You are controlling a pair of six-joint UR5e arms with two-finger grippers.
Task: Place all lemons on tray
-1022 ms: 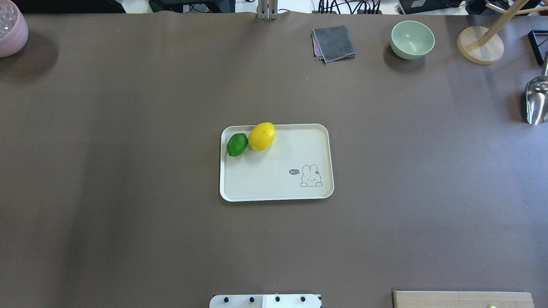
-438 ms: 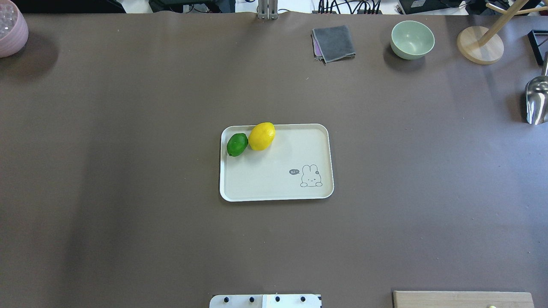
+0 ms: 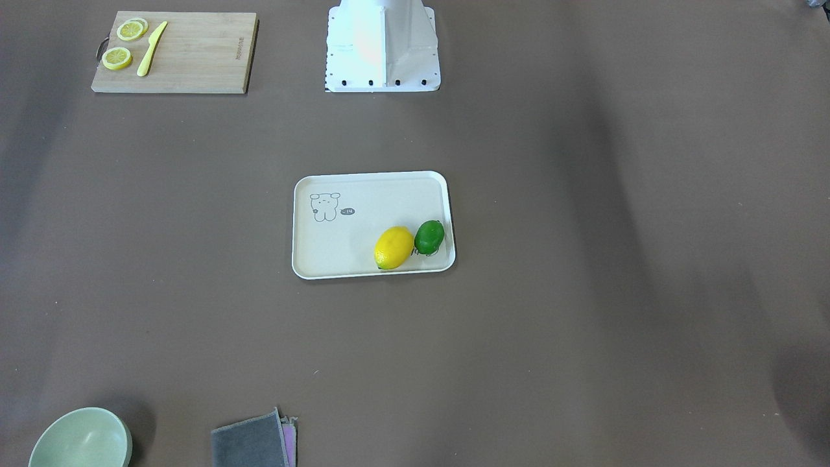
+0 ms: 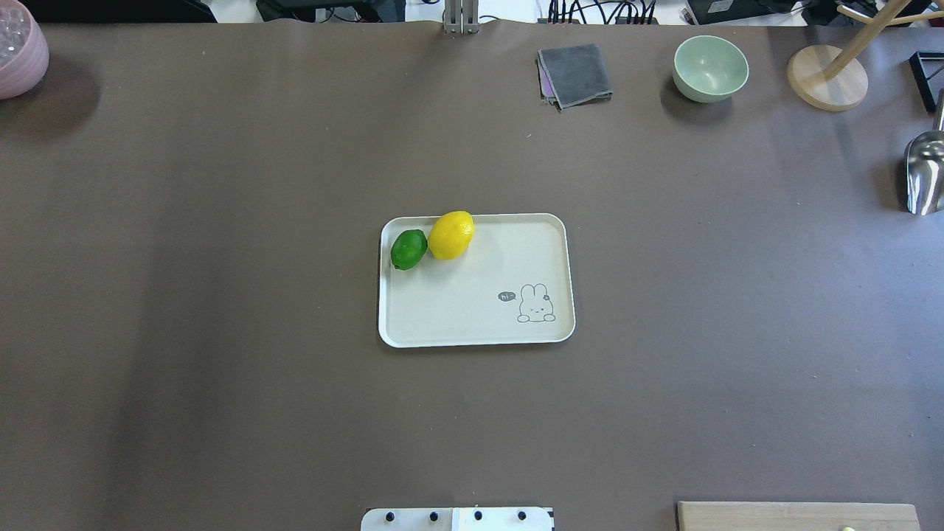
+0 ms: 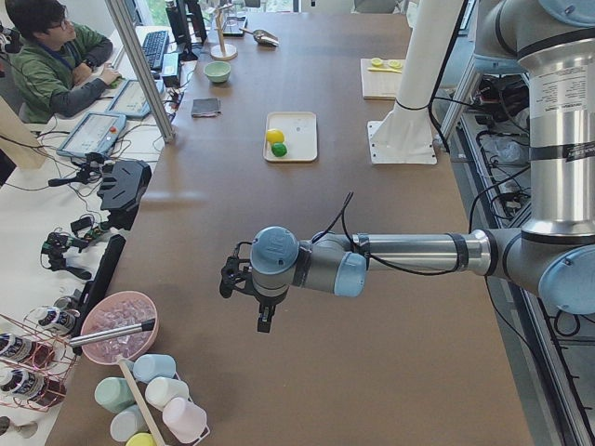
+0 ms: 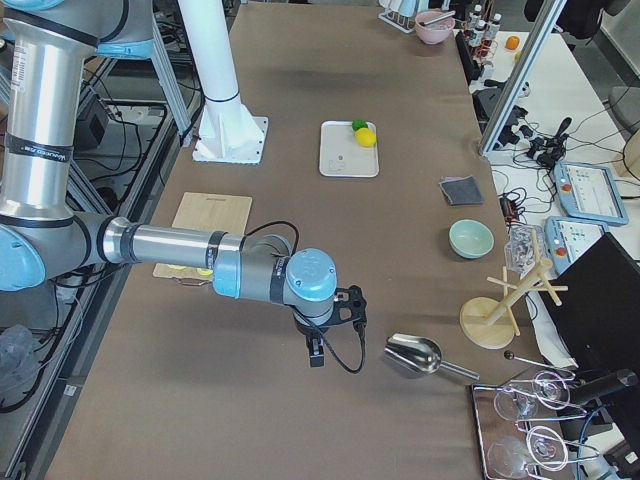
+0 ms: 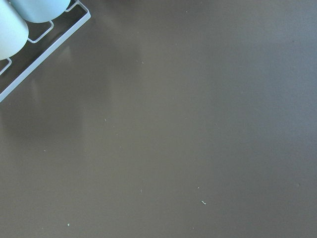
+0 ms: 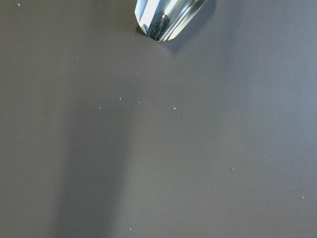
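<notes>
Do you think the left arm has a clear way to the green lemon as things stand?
Probably yes: the green lemon lies uncovered at the tray's end nearest the left arm, with only the yellow lemon beside it and open table between.

Silver tubes and pale blue joint caps there on the left arm [image 5: 409,251], with a grey band of small printed text round its upright section. A black cable [image 5: 344,216] arced off the forearm toward the black left gripper [image 5: 263,321]. The right arm [image 6: 170,245] wore the same colours, and a black lead [image 6: 352,368] looped under the black right gripper [image 6: 316,352]. Dark screws dotted the base plate of the white pedestal [image 3: 382,45].
</notes>
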